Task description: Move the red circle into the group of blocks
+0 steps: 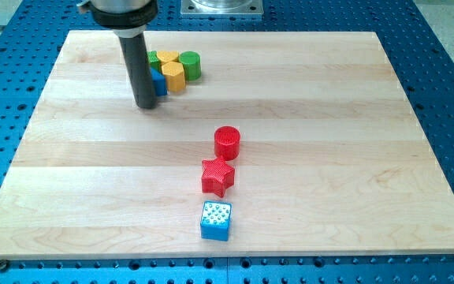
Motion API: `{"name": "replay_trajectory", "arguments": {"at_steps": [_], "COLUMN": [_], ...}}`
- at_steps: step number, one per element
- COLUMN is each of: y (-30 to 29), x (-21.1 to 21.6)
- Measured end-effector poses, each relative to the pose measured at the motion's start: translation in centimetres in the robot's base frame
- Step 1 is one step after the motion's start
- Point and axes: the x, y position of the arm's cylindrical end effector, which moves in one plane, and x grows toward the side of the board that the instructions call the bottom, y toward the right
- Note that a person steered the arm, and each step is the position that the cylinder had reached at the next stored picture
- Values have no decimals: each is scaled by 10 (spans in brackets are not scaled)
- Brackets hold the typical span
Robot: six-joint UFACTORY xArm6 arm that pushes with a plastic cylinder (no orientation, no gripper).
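Note:
The red circle (227, 143) stands near the middle of the wooden board (329, 158). A group of blocks sits at the view's top left: a green circle (190, 65), a yellow hexagon (175, 77), a yellow block (167, 57), a green block (154, 58) and a blue block (158, 82) partly hidden by the rod. My tip (146, 105) rests just to the left of and below this group, touching or nearly touching the blue block. The red circle is far to the lower right of my tip.
A red star (217, 176) lies just below the red circle, nearly touching it. A blue cube (215, 220) with a white dotted top sits below the star. A blue perforated table (448, 95) surrounds the board.

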Motion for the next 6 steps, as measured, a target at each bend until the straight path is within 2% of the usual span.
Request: {"name": "replay_trajectory", "arguments": {"at_steps": [2,3,4,5,6], "y": [20,18,65,88,126], "x": [-14,-8,65,104,119]}}
